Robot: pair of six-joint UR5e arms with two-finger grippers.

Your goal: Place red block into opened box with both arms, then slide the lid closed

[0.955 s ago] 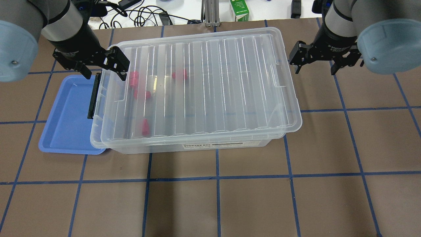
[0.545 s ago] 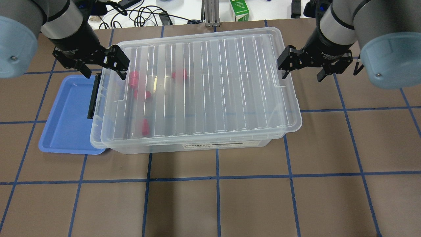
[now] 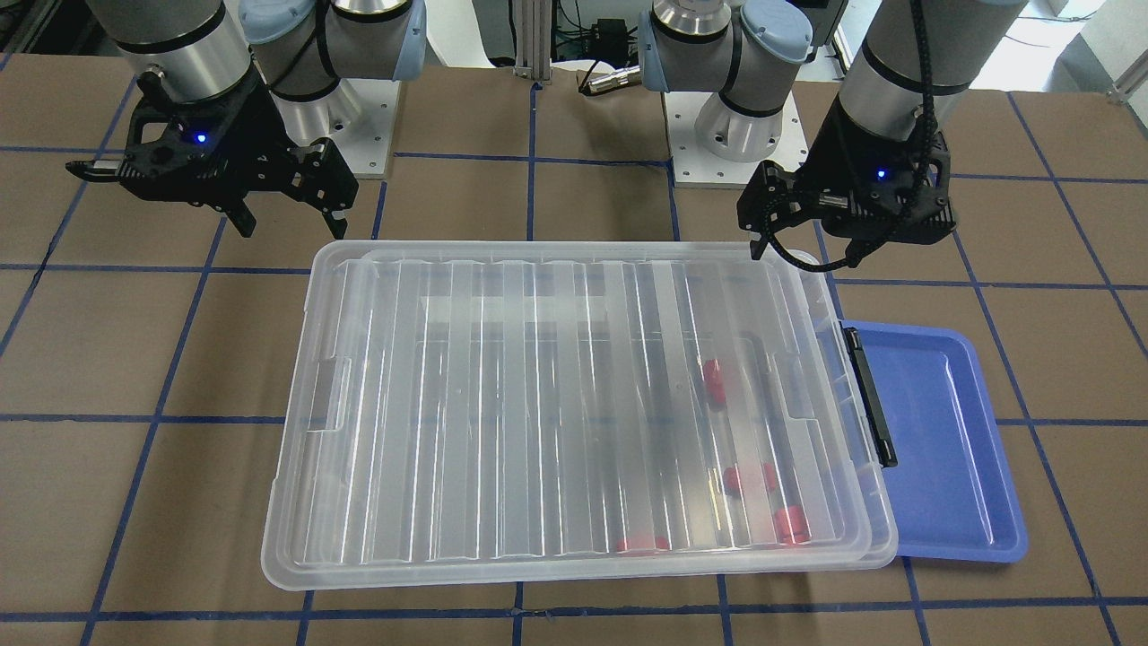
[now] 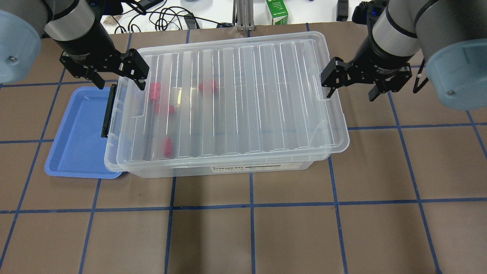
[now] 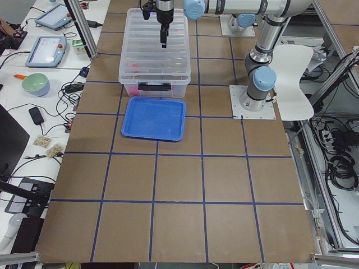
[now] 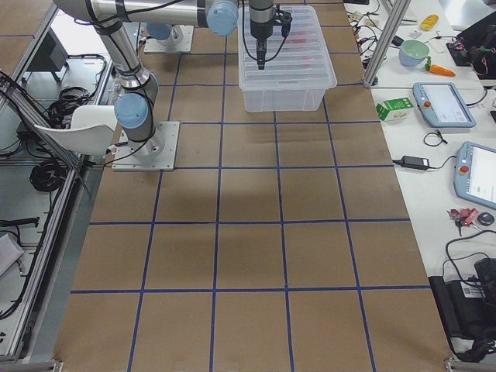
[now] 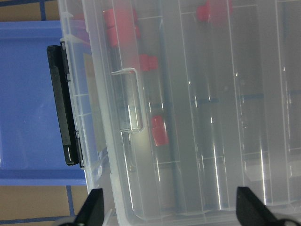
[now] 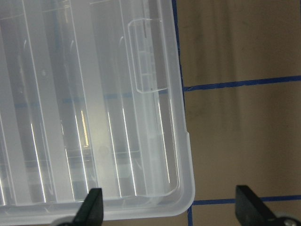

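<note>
The clear box [image 4: 224, 169] stands mid-table with its black bar [image 4: 108, 111] at the left end. The ribbed lid [image 4: 247, 95] lies on it, shifted slightly right, so a narrow strip of the box's left end shows. Several red blocks [image 4: 164, 109] lie inside under the lid, near the left end [image 7: 159, 129]. My left gripper [image 4: 120, 80] is open above the lid's back-left corner, holding nothing. My right gripper [image 4: 352, 92] hangs open and empty just off the lid's right short edge, one finger [image 4: 330, 89] by the notch [image 8: 146, 56].
A blue tray [image 4: 76, 133] lies beside the box's left end. Cables and a green carton [image 4: 276, 11] sit beyond the table's back edge. Brown table surface [image 4: 251, 236] spreads in front of the box.
The right gripper has moved left and slightly forward, up to the lid's right edge. The left gripper has barely shifted. Lid and blocks have not moved.
</note>
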